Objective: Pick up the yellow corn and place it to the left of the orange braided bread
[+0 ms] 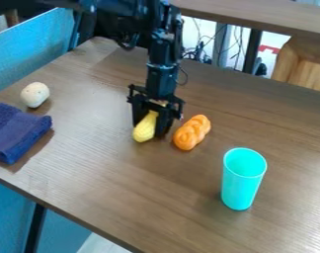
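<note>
Seemingly at grasping, the black robot gripper (150, 129) meets the yellow corn-shaped toy (144, 129), jaw opening and hold untellable; lifting would need firm closure.

We've got a brown wood table (136, 183), an orange braided loaf (191, 132) near its middle, an upright turquoise cup (242, 185) lower right, a folded navy cloth (16, 133) far left, a whitish roundish object (35, 94) near it, cables (201, 51) behind.

Bright light, pale sheen on the tabletop (123, 183), and soft shadows (one beside the blue cloth (16, 132)).
</note>
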Available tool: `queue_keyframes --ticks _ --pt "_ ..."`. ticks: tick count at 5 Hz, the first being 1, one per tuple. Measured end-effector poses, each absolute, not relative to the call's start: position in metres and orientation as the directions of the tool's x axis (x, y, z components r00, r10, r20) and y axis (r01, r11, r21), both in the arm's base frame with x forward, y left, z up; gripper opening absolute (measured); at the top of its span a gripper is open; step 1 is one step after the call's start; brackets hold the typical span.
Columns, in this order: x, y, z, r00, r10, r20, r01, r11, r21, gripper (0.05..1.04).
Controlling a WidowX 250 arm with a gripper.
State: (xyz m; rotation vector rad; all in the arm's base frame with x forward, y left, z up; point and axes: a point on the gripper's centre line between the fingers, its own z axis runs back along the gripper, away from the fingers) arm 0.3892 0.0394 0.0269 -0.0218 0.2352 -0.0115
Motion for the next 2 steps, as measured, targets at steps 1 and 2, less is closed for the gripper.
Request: queue_keyframes --ticks 1,2 --pt "0.3906 0.0406 0.0264 0.974 -0.007 -0.228 0.008 1.000 0.006 0.778" --pt "0.3891 0.0417 0.0258 0.972 0.040 -0.232 -0.035 0.999 0.024 0.994"
